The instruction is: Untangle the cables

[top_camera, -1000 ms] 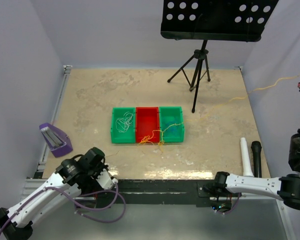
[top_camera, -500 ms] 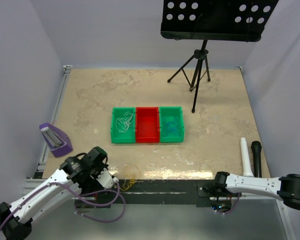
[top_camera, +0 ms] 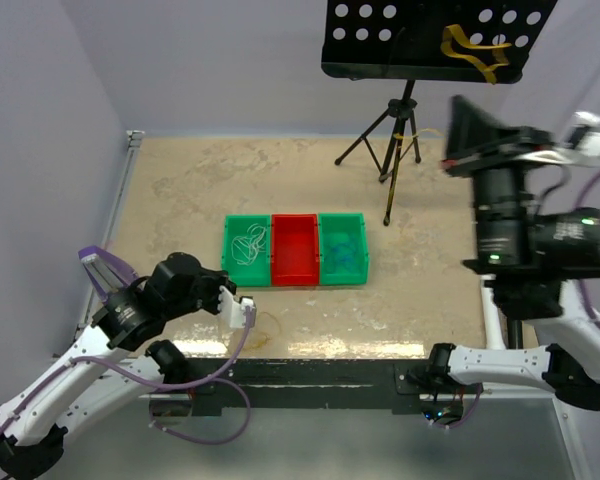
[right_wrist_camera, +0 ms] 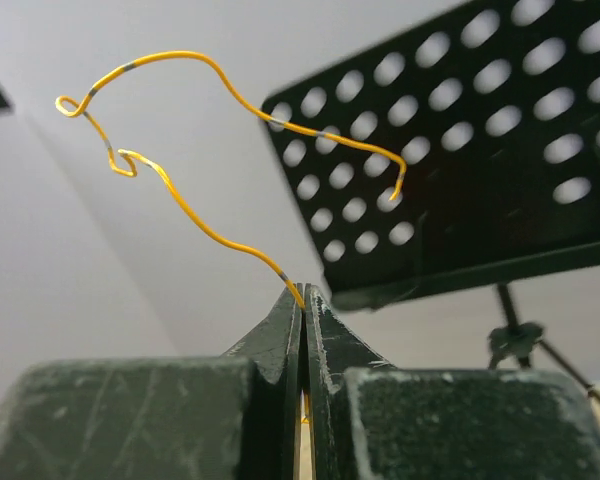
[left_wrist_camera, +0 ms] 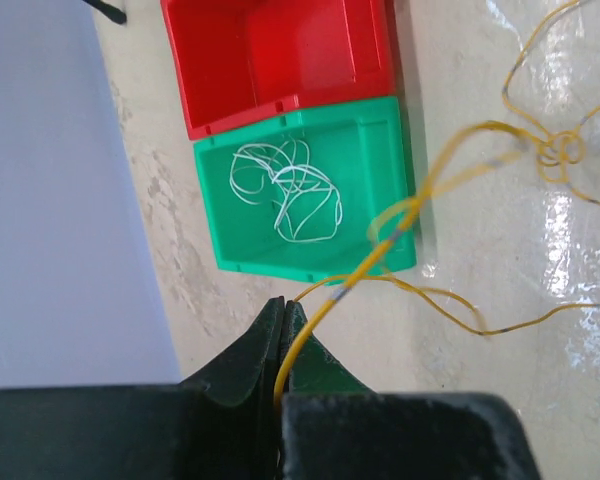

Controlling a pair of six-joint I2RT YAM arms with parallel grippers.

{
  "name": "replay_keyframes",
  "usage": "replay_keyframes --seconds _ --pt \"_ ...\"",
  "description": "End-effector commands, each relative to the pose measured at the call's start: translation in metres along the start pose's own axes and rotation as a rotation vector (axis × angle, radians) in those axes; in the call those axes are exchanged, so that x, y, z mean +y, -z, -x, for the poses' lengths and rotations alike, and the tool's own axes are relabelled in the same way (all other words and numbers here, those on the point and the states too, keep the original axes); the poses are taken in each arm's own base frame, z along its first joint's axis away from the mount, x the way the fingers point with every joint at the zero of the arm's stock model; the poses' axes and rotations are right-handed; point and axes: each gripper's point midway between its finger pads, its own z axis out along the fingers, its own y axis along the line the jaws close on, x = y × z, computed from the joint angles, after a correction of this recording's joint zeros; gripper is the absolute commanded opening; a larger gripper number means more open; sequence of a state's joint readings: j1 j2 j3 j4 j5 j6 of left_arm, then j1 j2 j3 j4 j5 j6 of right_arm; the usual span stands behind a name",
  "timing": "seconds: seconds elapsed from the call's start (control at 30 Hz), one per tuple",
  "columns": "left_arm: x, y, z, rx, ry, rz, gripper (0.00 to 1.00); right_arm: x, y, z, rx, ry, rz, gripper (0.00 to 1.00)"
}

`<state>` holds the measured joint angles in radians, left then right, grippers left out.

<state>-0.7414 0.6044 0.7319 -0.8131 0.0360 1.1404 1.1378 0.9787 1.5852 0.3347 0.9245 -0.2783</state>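
An orange-yellow cable (left_wrist_camera: 450, 150) runs out of my left gripper (left_wrist_camera: 284, 304), which is shut on it low over the table just in front of the left green bin (left_wrist_camera: 380, 130). The cable trails right in loose loops with a small knot (left_wrist_camera: 560, 152). My right gripper (right_wrist_camera: 303, 292) is shut on another stretch of yellow cable (right_wrist_camera: 170, 58) and is lifted high, pointing at the wall. A whitish cable (left_wrist_camera: 292, 190) lies coiled in the left green bin (top_camera: 228, 262). A pale blue cable (top_camera: 342, 256) lies in the right green bin.
A red bin (top_camera: 294, 272) sits between the two green ones. A black perforated music stand (top_camera: 420, 60) on a tripod (top_camera: 395, 135) is at the back. A purple holder (top_camera: 110, 275) is at the left edge; a white tube (top_camera: 492, 315) lies at the right.
The right arm has swung in toward the middle, still high on the right, carrying yellow cable. The left arm has lifted and reached toward the bins.
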Motion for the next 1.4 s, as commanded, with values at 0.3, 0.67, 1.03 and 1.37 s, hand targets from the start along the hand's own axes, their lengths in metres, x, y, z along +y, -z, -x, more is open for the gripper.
replay_keyframes --seconds 0.3,0.67,1.03,1.37 --pt "0.008 0.027 0.022 -0.083 0.028 -0.038 0.00 0.105 0.002 -0.174 0.216 -0.102 0.238 0.00" --pt "0.011 0.041 0.024 -0.094 0.003 -0.015 0.00 0.114 0.006 -0.256 0.299 -0.051 0.246 0.00" --pt "0.013 0.044 0.024 -0.098 -0.011 -0.011 0.00 0.070 0.011 -0.352 0.432 0.027 0.187 0.00" --pt "0.012 0.044 0.022 -0.091 -0.025 -0.007 0.00 0.030 0.050 -0.415 0.617 0.135 0.147 0.00"
